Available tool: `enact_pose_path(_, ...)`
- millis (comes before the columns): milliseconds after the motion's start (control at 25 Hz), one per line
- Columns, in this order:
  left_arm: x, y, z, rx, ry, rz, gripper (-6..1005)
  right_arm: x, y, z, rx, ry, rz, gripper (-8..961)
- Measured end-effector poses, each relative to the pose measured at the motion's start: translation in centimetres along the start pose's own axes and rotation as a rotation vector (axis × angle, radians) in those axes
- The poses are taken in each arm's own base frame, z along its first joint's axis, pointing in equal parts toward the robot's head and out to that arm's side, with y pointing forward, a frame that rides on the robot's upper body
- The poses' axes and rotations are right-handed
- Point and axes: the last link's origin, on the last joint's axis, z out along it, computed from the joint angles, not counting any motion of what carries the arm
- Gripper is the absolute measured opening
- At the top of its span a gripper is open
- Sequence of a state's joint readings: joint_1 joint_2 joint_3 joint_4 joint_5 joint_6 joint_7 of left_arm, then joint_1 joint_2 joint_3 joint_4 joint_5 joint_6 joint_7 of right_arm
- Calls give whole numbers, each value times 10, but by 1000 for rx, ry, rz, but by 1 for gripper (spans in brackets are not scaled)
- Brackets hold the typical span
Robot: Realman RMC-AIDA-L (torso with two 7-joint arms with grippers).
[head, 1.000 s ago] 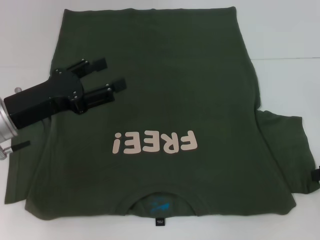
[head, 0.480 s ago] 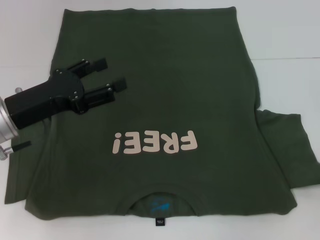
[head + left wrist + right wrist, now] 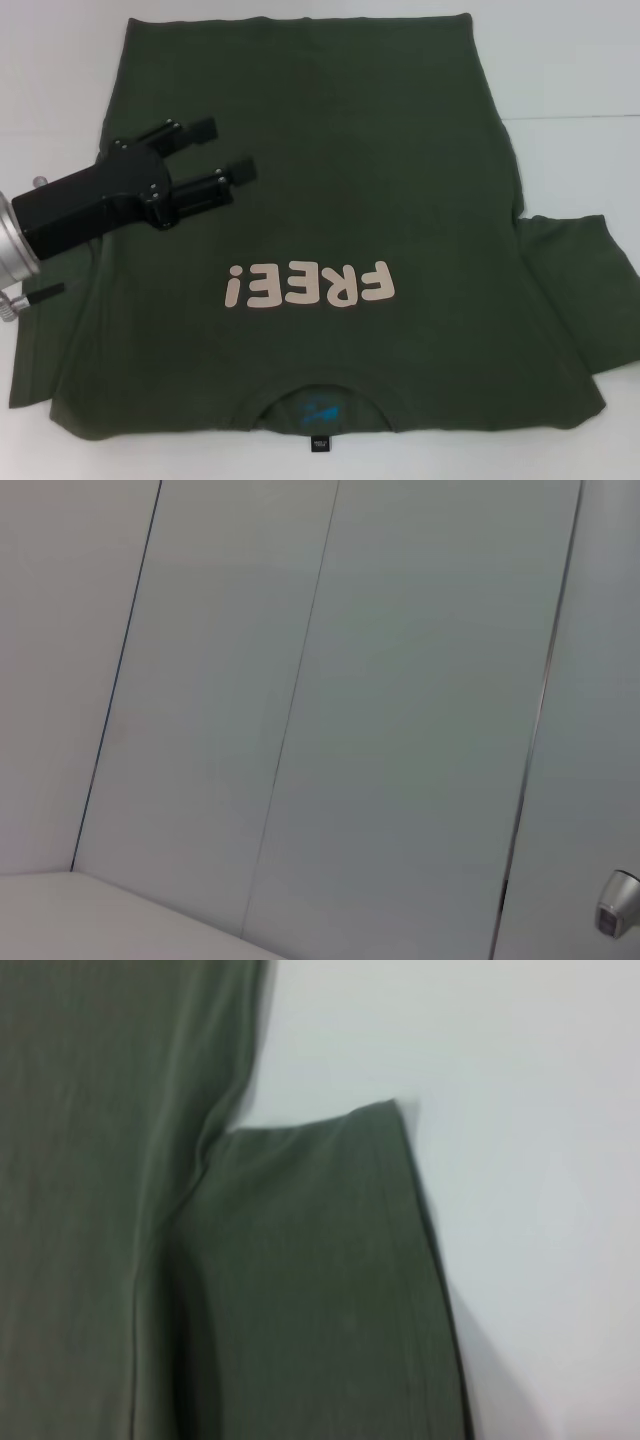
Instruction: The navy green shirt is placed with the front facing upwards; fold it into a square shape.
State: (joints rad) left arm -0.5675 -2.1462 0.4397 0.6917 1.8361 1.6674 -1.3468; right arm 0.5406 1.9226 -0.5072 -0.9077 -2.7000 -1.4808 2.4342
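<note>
**Inspector A:** Starting at the left. What is the left gripper [image 3: 220, 150] doing?

**Inspector B:** It hangs over the left part of the shirt [image 3: 330, 200], its black body reaching in from the left edge. The two fingers [image 3: 195, 128] stand apart with a clear gap between them and nothing held. The tips do not touch the cloth. Its own wrist camera shows only pale wall panels [image 3: 400, 700].

**Inspector A:** And the shirt itself?

**Inspector B:** The dark green shirt lies front up and spread flat on the white worktop [image 3: 580, 80], covering most of it. The collar [image 3: 318, 405] is at the near edge, with a blue print and a small black tag [image 3: 320, 443] inside. The pale pink lettering [image 3: 310, 285] runs across the chest.

**Inspector A:** The right side?

**Inspector B:** The right sleeve [image 3: 580, 290] is held at its end by the right gripper, stretched out toward the right edge. The right wrist camera looks down on that sleeve [image 3: 310, 1280] and the bare worktop [image 3: 520, 1110] beside it. The right gripper is not seen in any view.
</note>
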Motion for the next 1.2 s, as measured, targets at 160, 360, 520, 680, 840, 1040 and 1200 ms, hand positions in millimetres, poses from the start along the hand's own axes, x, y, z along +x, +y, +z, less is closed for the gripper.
enact_pose_path(160,0,1,0,-2,2,-1,860,-5,-6,-4,27,-28,-6,-2)
enact_pose_path(360,0,2,0,-10,4,-1,860,-11,-12,-7,64,-58,-18,-2)
enact_pose_path(520,-1,4,1,-13,11,-9,860,-15,-16,-10,91,-86,-35,-1)
enact_pose_path(680,-1,6,2,-23,19,-15,860,-20,-20,-12,120,-116,-52,-1)
enact_pose_path(840,0,11,1,-49,34,-14,860,-22,-20,-12,123,-129,-63,-1)
enact_pose_path(1040,2,14,-3,-55,69,-22,860,-21,-5,-8,53,-140,-94,-1)
enact_pose_path(1200,2,14,-5,-49,77,-26,860,-21,13,-9,-19,-162,-121,-1)
